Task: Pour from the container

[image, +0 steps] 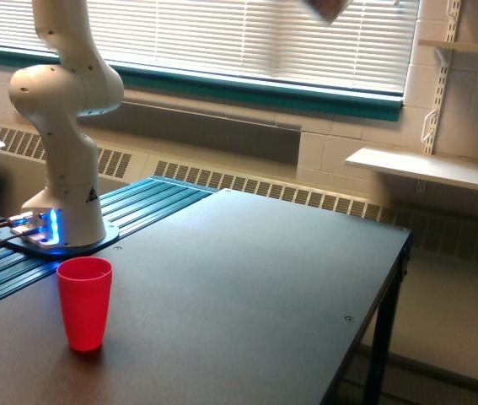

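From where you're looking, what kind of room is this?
Probably a lab or classroom-type workroom: a white robot arm is bolted at the edge of a dark table, with window blinds, a baseboard radiator and bare wall shelves behind.

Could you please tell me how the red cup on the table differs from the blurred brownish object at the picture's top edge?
The red cup stands upright on the table; the container is high in the air before the blinds. The red cup shows whole and sharp; the container is blurred and cut off by the frame. The red cup is plain red; the container looks pinkish-brown. No pincer is in view.
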Controlling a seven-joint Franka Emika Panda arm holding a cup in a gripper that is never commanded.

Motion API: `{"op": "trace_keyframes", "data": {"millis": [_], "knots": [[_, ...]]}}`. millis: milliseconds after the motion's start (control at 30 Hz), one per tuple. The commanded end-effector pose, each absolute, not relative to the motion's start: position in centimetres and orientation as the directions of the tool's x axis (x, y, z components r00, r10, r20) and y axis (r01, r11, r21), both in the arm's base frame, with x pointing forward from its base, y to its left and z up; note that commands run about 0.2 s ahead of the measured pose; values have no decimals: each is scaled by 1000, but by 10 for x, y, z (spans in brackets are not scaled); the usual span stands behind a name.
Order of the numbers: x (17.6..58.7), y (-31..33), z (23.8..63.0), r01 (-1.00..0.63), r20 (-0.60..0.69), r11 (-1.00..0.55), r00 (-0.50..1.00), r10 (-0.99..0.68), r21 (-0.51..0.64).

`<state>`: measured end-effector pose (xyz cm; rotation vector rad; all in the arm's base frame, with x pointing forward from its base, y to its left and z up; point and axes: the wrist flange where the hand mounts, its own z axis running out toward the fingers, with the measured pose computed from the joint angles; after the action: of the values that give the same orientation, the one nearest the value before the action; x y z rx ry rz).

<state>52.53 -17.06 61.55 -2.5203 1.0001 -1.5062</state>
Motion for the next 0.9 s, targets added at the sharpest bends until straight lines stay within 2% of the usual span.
{"op": "trace_keyframes", "data": {"millis": [33, 333, 533, 800, 900], "knots": [[491, -166, 608, -582, 714, -736, 347, -608, -345], [449, -154, 579, -678, 606, -672, 411, -682, -297], [426, -155, 565, -732, 542, -607, 390, -744, -308], [397, -161, 540, -822, 440, -506, 365, -821, -263], [388, -162, 533, -844, 420, -493, 377, -825, -210]]}}
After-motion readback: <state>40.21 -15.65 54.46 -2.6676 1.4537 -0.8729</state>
